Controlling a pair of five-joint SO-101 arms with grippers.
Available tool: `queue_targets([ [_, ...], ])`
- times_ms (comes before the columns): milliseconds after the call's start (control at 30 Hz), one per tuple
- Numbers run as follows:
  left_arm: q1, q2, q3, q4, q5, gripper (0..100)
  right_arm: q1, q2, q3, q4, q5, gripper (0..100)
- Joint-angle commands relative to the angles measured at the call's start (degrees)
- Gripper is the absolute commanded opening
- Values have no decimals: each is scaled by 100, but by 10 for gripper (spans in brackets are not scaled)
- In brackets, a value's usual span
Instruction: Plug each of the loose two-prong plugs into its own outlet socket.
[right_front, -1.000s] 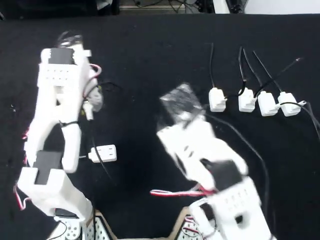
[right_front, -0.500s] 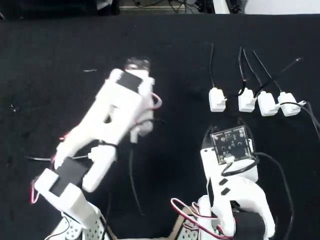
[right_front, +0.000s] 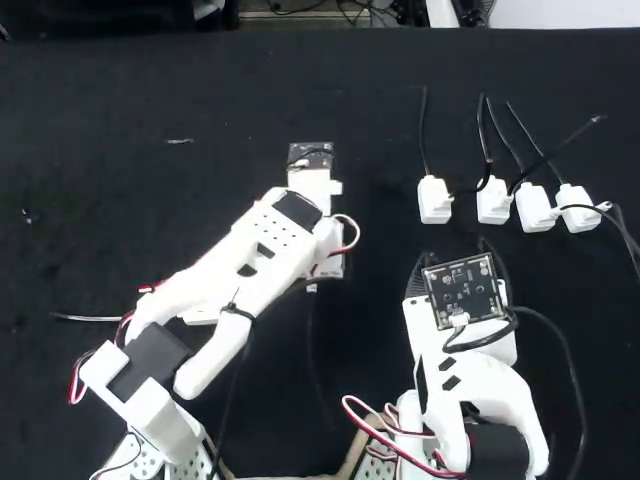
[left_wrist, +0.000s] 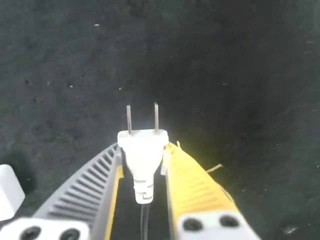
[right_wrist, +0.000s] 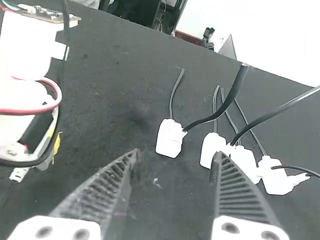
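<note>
Looking down from above, the left arm (right_front: 260, 250) sits short of the outlet sockets (right_front: 493, 200). Its wrist view shows the left gripper (left_wrist: 143, 147) clamped on a two-prong plug (left_wrist: 142, 155), prongs forward. It's mid-carry, I'd say, and about to be set down on the table. In the right wrist view, the right gripper (right_wrist: 176, 155) gapes empty near the sockets. Which ones hold plugs, I can't tell.

No text, number, label or sign can be read on any surface. The circuit board (right_front: 460, 290) bears fine markings, but they are too small to make out.
</note>
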Motion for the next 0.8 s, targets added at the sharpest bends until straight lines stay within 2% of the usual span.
queue_targets([
  [0,-4,-325,-119,-44,62,97,62,-4,13,44,0,222],
  [133,-13,-325,-84,325,246,299,53,-4,13,44,0,222],
  [200,-75,-325,-136,563,299,348,53,-4,22,44,0,222],
  [367,-804,-607,-734,1319,-185,298,53,-4,31,44,0,222],
  [500,-1921,-1257,-1033,1943,-695,232,26,-4,242,9,0,222],
  [667,-3662,-1600,-760,2338,-1899,182,-738,-4,699,-325,9,222],
  [767,-4426,-1521,-127,2312,-2629,180,-1292,-4,848,-589,0,222],
])
